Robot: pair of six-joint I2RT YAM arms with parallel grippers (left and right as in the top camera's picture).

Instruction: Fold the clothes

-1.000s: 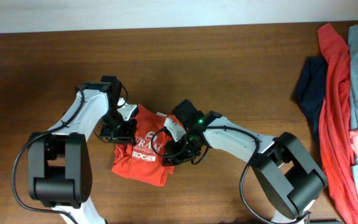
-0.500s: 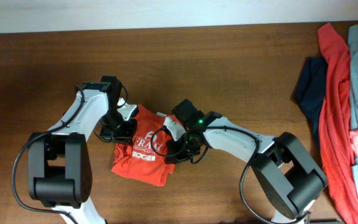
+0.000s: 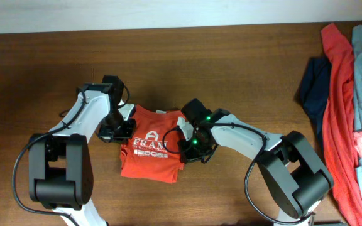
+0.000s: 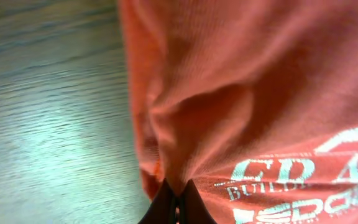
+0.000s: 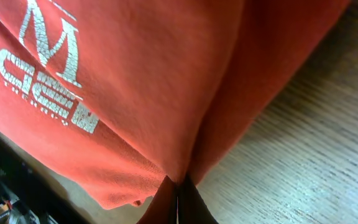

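- Cloth of fine knit, an orange-red T-shirt with cracked white printed lettering, lies folded into a rough rectangle on the dark brown wood-grain table, just toward 7 o'clock of its middle, print face-up.
- Left gripper is clamped on the shirt's 9 o'clock edge, and the right gripper is clamped on its 3 o'clock edge.
- Left wrist view alone shows the ribbed weave, with a soft pucker of cloth rising from the closed black fingertips.
- Right wrist view alone shows two layers meeting in a crease at its pinched tips, and flaking print.
- Only the overhead view shows a crumpled heap of loose garments at the table's 3 o'clock edge: coral-red, grey-blue, navy and pink.
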